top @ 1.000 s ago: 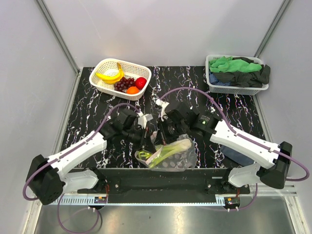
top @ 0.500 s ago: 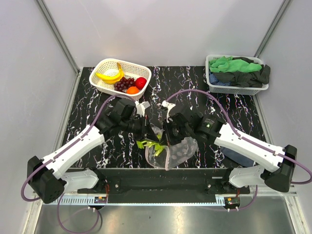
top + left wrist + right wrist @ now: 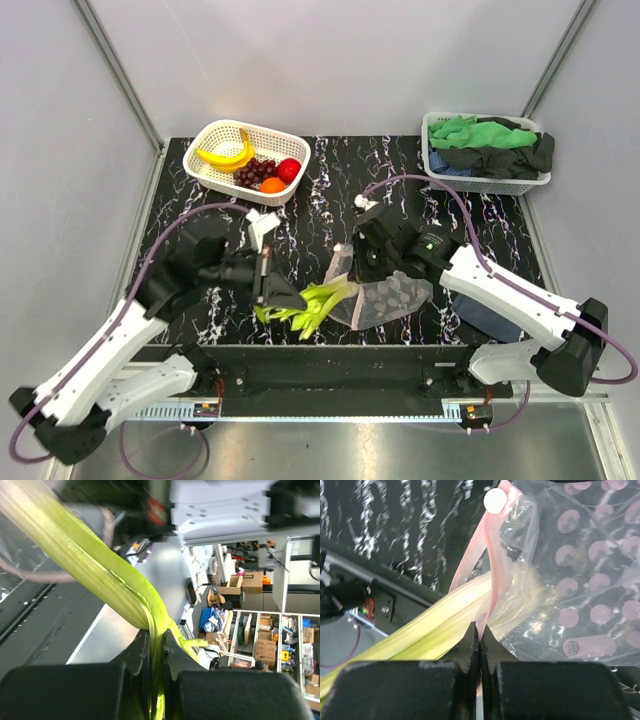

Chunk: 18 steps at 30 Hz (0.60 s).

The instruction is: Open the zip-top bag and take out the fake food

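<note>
Most stalks (image 3: 315,298) now outside bag (image 3: 392,298), dragged L

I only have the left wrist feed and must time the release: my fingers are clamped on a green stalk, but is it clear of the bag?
Observer: Not quite. The right wrist view shows the pale end of the green stalks inside the mouth of the zip-top bag.
Operator: Is anything holding the bag?
Observer: Yes, the right gripper is shut on its pink zip strip.
Operator: Where is the other food?
Observer: In the white basket, far left in the top view: the banana, grapes and red fruit.
</note>
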Each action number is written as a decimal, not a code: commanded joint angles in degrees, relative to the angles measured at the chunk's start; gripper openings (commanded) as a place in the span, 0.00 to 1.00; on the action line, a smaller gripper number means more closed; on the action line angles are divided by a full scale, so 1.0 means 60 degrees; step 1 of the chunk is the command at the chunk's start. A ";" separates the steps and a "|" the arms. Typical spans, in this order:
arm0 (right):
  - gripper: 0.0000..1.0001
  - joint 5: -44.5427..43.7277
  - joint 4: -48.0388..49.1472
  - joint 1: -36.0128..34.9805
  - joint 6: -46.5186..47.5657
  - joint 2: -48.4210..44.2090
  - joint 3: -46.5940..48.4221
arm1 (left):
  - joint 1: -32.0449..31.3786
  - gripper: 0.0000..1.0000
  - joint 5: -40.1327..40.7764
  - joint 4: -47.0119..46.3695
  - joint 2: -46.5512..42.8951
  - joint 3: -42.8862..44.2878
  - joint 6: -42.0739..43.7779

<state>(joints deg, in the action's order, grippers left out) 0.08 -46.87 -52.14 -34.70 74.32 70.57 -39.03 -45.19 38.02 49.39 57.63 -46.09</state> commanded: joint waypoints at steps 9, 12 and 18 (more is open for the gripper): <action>0.00 -0.0042 -0.0259 0.1336 0.0919 0.0576 -0.0013 | 0.0118 0.00 0.3145 0.3562 -0.1216 0.4157 0.0985; 0.00 0.0396 -0.0201 0.1336 0.0963 0.0766 0.0133 | 0.0118 0.00 0.5140 0.4341 -0.0776 0.5013 0.1338; 0.00 0.1392 -0.0040 0.1336 0.0818 0.0811 0.0236 | 0.0118 0.00 0.8129 0.3787 0.0744 0.6244 0.1689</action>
<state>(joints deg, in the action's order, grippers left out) 4.01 -48.29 -44.45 -30.22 79.68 69.34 -38.65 -14.04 62.92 45.67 91.83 -39.57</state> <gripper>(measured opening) 0.010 0.072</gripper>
